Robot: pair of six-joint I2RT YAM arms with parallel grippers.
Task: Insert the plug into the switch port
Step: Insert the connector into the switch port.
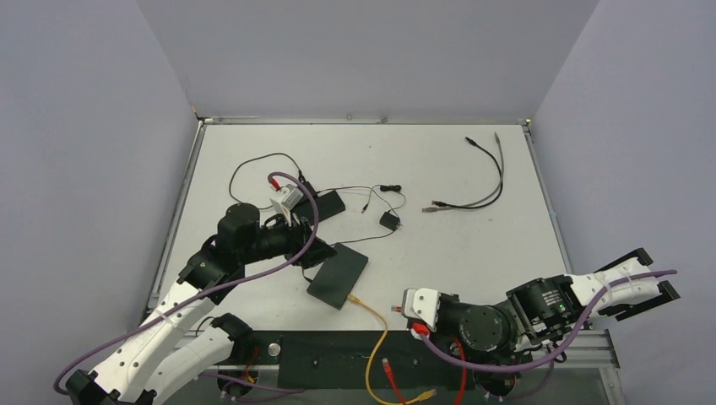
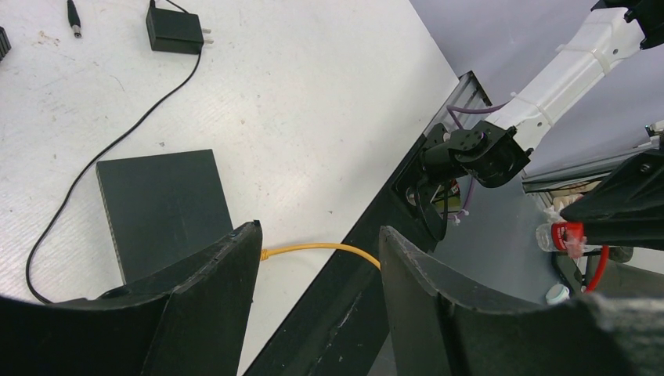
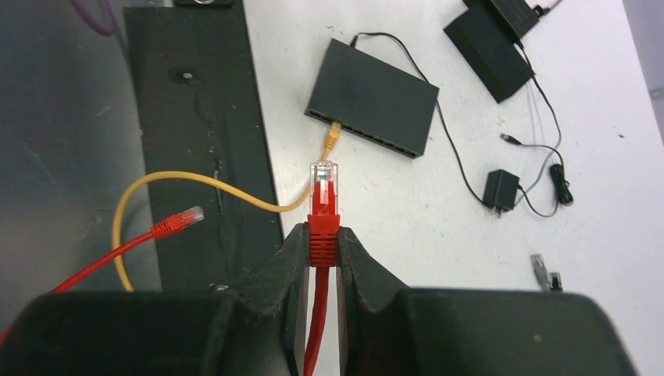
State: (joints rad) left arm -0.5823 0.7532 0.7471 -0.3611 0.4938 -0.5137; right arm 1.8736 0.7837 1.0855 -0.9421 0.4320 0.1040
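Note:
The switch (image 1: 338,275) is a flat black box near the table's front, with its port row (image 3: 368,135) facing the right arm. A yellow cable's plug (image 3: 332,139) sits in one of those ports. My right gripper (image 3: 322,231) is shut on the red boot of a red plug (image 3: 323,188); the clear tip points at the port row, a short way off and just right of the yellow plug. In the top view this gripper (image 1: 408,308) hovers at the table's front edge. My left gripper (image 2: 317,235) is open and empty beside the switch (image 2: 164,207), over its far left end (image 1: 311,251).
A smaller black box (image 1: 325,205) and a power adapter (image 1: 389,221) with thin black leads lie behind the switch. Grey and black cables (image 1: 481,181) lie at the back right. A second red plug (image 3: 184,218) hangs loose over the black front rail (image 1: 355,354).

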